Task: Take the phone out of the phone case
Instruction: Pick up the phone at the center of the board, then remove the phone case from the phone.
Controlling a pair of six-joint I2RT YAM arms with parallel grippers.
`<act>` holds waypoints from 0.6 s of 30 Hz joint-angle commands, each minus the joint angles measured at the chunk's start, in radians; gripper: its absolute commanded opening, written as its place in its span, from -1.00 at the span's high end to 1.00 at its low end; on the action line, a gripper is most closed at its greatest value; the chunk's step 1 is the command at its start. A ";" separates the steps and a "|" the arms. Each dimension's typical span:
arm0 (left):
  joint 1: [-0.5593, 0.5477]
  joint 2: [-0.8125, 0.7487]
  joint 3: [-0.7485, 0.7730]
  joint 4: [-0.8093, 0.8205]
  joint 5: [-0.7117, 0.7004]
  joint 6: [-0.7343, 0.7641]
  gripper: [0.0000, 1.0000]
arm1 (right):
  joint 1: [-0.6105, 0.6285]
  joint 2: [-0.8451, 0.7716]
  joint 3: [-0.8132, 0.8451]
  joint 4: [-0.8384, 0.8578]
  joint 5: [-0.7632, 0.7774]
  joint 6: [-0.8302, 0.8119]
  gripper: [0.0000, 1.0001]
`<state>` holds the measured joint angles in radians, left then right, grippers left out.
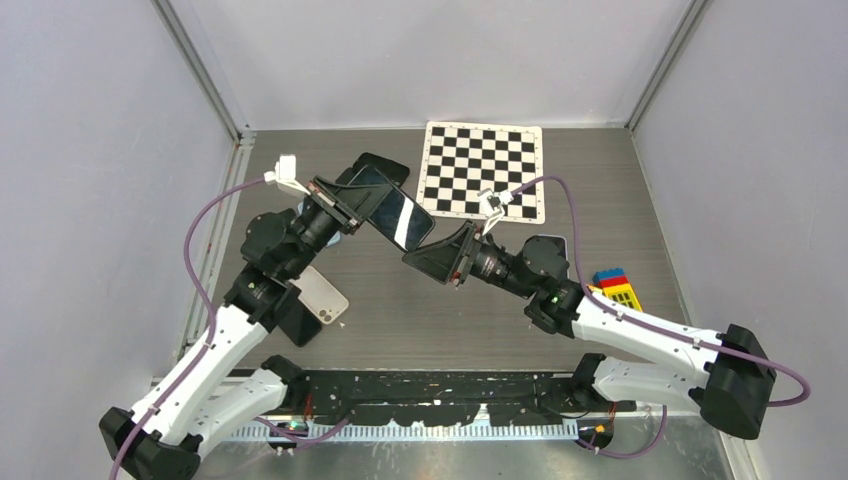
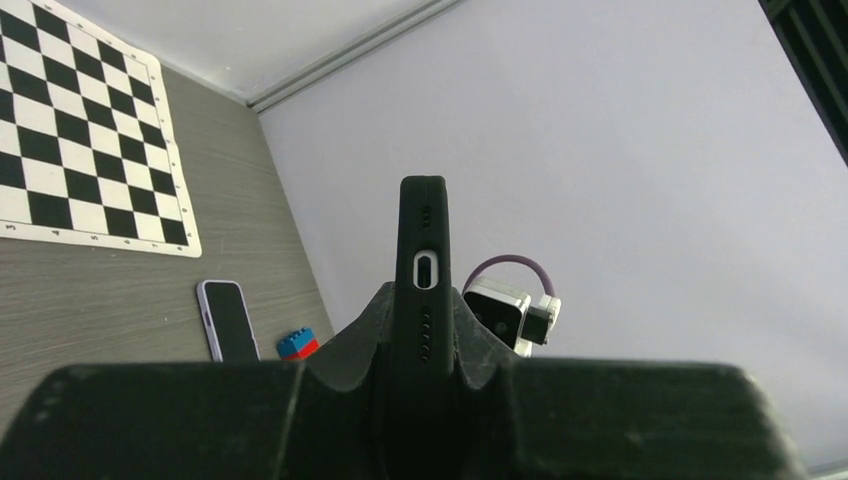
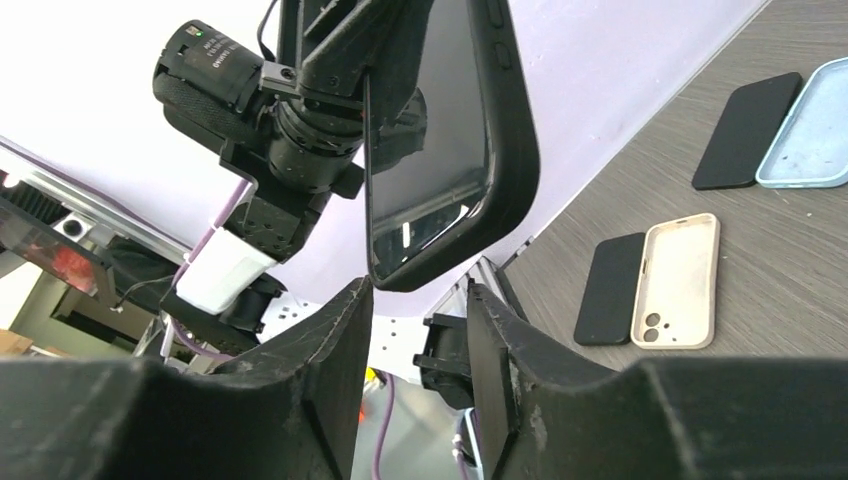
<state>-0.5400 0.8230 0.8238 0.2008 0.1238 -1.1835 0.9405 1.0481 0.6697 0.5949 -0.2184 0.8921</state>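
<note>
Light is even and diffuse, bright on the pale walls (image 1: 90,150) and softer on the grey worktop (image 1: 420,310) — shadows there are faint. A white streak of glare crosses the phone (image 1: 392,210) screen in the top view. Both wrist views blur their dark near foreground — farther things stay sharp.

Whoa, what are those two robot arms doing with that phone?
The left gripper is clamped on a phone in a black case and holds it up off the table. The right gripper is right at the phone's free corner with its jaws apart, not gripping it yet. So the phone is not out of its case. A cream case and a light blue case lie empty on the table.
</note>
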 commanded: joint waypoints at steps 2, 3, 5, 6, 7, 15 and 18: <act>0.036 0.004 0.018 0.109 0.032 -0.084 1.00 | -0.001 0.015 0.037 0.127 -0.012 0.045 0.18; 0.043 0.009 0.016 0.121 0.044 -0.098 1.00 | -0.001 0.018 0.033 0.140 -0.012 0.047 0.20; 0.054 0.026 0.010 0.146 0.066 -0.120 1.00 | -0.001 0.023 0.028 0.149 -0.008 0.046 0.22; 0.061 0.036 0.005 0.155 0.076 -0.130 1.00 | 0.000 0.023 0.026 0.151 -0.008 0.042 0.20; 0.066 0.041 0.000 0.166 0.086 -0.143 1.00 | -0.001 0.023 0.026 0.154 -0.010 0.036 0.15; 0.092 0.048 -0.030 0.223 0.117 -0.194 1.00 | -0.005 0.010 0.031 0.132 0.018 0.031 -0.10; 0.092 0.038 -0.032 0.223 0.118 -0.195 1.00 | -0.008 0.022 0.046 0.102 0.041 0.031 0.04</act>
<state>-0.4549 0.8921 0.7788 0.2817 0.2169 -1.3491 0.9386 1.0695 0.6697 0.6781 -0.2127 0.9272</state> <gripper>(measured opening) 0.151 0.517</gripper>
